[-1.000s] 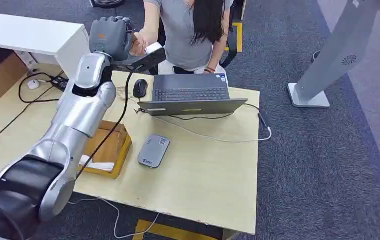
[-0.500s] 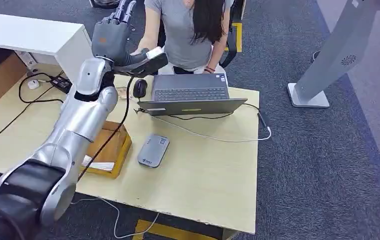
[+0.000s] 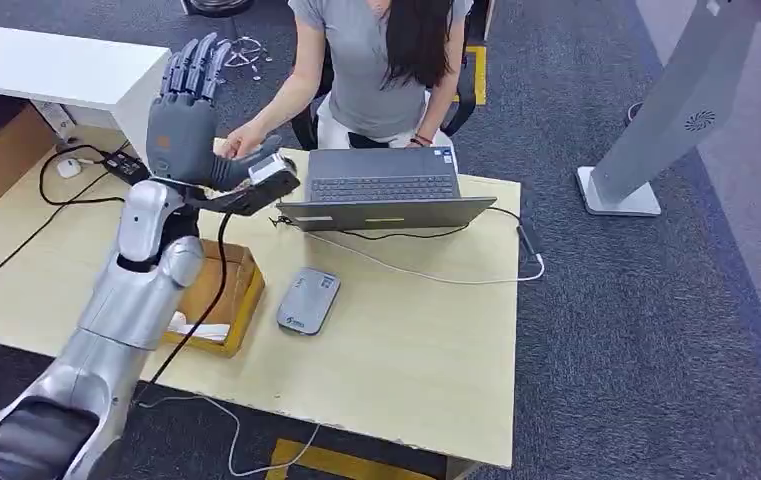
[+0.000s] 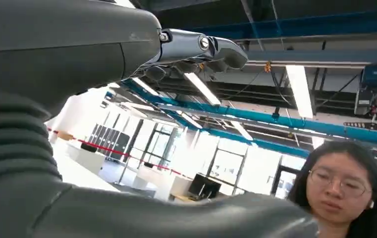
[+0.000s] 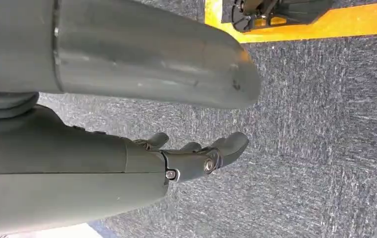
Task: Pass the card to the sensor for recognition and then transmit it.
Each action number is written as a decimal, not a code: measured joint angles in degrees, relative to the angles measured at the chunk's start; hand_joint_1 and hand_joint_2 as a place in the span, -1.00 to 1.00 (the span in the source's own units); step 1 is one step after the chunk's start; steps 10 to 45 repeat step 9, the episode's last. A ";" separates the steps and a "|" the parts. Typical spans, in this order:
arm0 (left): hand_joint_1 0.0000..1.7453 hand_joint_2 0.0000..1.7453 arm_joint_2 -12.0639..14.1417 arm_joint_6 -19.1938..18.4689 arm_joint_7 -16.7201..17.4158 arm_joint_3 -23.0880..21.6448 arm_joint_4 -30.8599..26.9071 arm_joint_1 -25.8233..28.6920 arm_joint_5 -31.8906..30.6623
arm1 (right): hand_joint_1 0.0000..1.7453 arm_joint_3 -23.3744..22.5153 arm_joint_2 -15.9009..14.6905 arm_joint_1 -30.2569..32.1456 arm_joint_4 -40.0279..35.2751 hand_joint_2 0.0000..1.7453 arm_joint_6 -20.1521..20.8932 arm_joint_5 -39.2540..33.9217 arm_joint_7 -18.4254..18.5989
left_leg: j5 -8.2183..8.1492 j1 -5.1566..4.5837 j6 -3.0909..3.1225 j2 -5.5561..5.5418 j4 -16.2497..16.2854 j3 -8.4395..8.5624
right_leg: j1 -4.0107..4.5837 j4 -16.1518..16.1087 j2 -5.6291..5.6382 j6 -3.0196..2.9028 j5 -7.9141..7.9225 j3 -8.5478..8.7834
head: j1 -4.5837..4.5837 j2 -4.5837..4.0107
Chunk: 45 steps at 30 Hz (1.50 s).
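My left hand (image 3: pixel 184 135) was spread wide and empty above the surface (image 3: pixel 396 330); the person's hand (image 3: pixel 239 140) was beside it. Handover judged complete; next call: lower the arm.

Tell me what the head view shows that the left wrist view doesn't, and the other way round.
The head view alone shows the wooden table, the laptop, the grey card reader, the cardboard box and the person's hand close beside the robot's left hand, whose fingers are spread. The left wrist view alone shows the ceiling lights and the person's head. Both views share the left hand and the person seated behind the table.
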 joint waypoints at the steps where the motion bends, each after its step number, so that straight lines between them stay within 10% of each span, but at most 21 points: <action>1: -1.00 -1.00 0.40 0.15 -0.26 0.20 -0.94 0.78 0.20 | -1.00 0.00 0.00 0.08 0.00 -1.00 -0.07 -0.11 -0.09 | 0.00 0.00 0.00 0.01 0.00 0.01 | 0.00 0.00 0.01 0.00 0.00 0.00 | -0.04 0.00; 2: -1.00 -1.00 0.70 0.48 -0.68 0.68 -2.01 1.72 0.59 | -1.00 0.00 -0.02 0.20 0.02 -1.00 -0.24 -0.17 -0.24 | 0.00 0.00 0.00 0.02 0.00 0.01 | 0.00 0.00 0.02 -0.01 0.01 0.00 | -0.02 0.00; 3: -1.00 1.00 0.99 1.05 -1.34 0.99 -3.17 2.81 1.18 | -1.00 0.00 -0.02 0.36 0.00 -1.00 -0.44 -0.31 -0.33 | 0.00 0.00 0.00 0.02 0.00 0.01 | 0.00 0.00 0.02 -0.01 0.01 0.00 | -0.04 0.00; 7: -1.00 1.00 2.56 6.93 -8.91 3.57 -10.91 11.72 9.31 | -1.00 -0.02 -0.02 0.93 0.02 -1.00 -1.57 -1.57 -1.03 | -0.11 -0.01 -0.07 0.13 -0.06 0.05 | -0.01 0.01 0.16 -0.03 -0.04 0.03 | -0.04 0.00; 9: -1.00 1.00 3.52 8.09 -18.59 6.18 -16.28 19.08 23.60 | -1.00 -0.07 -0.02 1.42 0.02 -1.00 -2.32 -2.58 -1.97 | -0.24 -0.02 -0.08 0.27 -0.10 0.14 | -0.02 0.00 0.29 -0.06 -0.14 0.05 | -0.02 0.00; 45: -1.00 1.00 3.52 8.09 -18.59 6.18 -16.28 19.08 23.60 | -1.00 -0.07 -0.02 1.42 0.02 -1.00 -2.32 -2.58 -1.97 | -0.24 -0.02 -0.08 0.27 -0.10 0.14 | -0.02 0.00 0.29 -0.06 -0.14 0.05 | -0.02 0.00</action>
